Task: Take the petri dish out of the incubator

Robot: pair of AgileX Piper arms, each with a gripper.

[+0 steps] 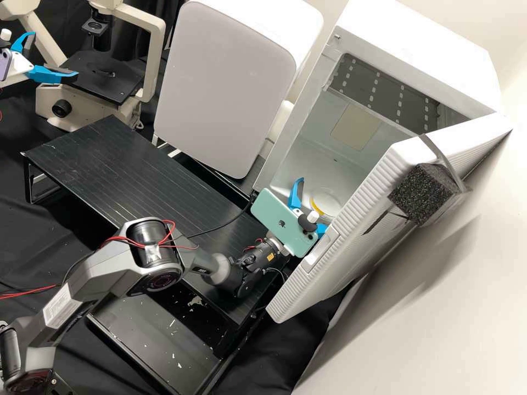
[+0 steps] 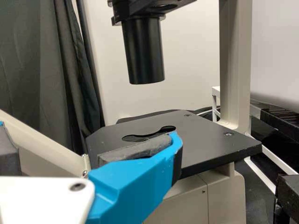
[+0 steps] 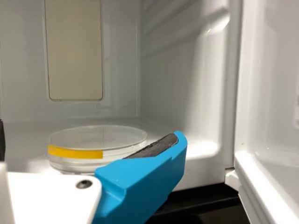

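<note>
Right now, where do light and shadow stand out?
High view: a soft shadow on the pale wall beside the incubator door. Right wrist view: bright glare on the incubator's inner side wall, faint sheen on the petri dish. Left wrist view: dark folds in the black curtain.

A dark curtain (image 2: 39, 60) is hanging in folds; a pale wall (image 1: 466, 329) is catching light (and some shadow (image 1: 428, 271)).

Near the incubator's (image 1: 417, 55) front edge, 1 finger (image 3: 145, 179) of the right gripper (image 1: 312, 204) hides part of the petri dish (image 3: 93, 137) in the right wrist view. The high view cuts off the microscope's (image 1: 82, 101) top.
</note>
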